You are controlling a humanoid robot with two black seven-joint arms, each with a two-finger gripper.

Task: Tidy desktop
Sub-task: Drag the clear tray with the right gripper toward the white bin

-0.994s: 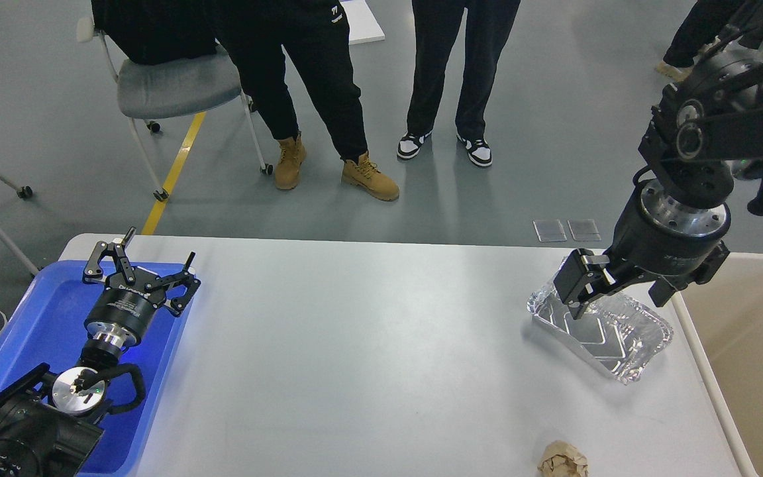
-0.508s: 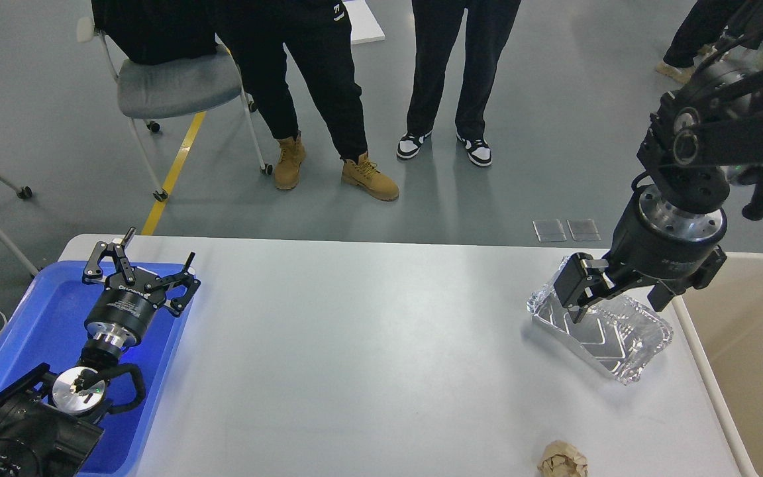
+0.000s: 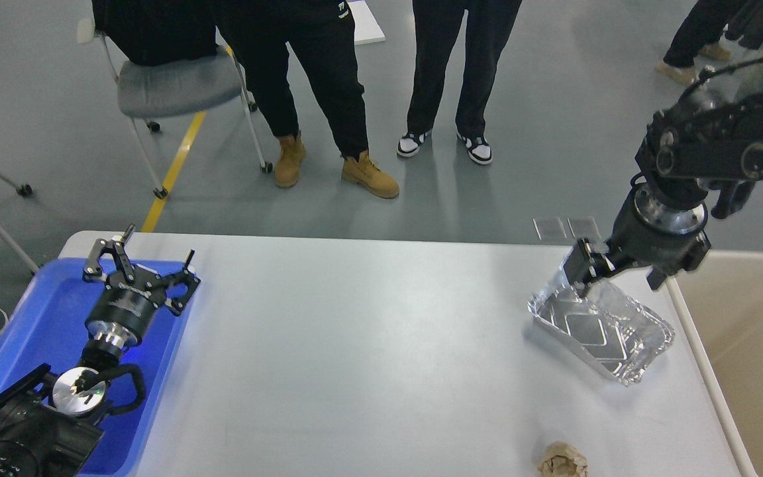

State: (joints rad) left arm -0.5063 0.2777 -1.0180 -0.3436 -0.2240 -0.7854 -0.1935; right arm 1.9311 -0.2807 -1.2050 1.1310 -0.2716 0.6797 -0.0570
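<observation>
Right gripper (image 3: pixel 597 271): jaws above the far rim of the foil tray (image 3: pixel 603 328), near the bench's far right corner; whether they are closed on the rim or open cannot be told.

Foil tray: crumpled, lying flat on the bench (image 3: pixel 368 358). It lies just beside the right edge.

Left gripper (image 3: pixel 140 268): jaws spread wide, holding nothing, poised over the far end of the blue tray (image 3: pixel 44 318) at the bench's far left corner.

Blue tray: lies along the left edge; the left arm covers much of it.

Paper ball (image 3: pixel 562 460): brown, crumpled, at the near edge toward the right, well apart from the foil tray.

Bin (image 3: pixel 746 331): beige, open, set against the right edge, just beside the foil tray.

Bench: white-grey, rounded corners, fills the lower view; its middle, between the blue tray and the foil tray, is bare from far edge to near edge.
</observation>
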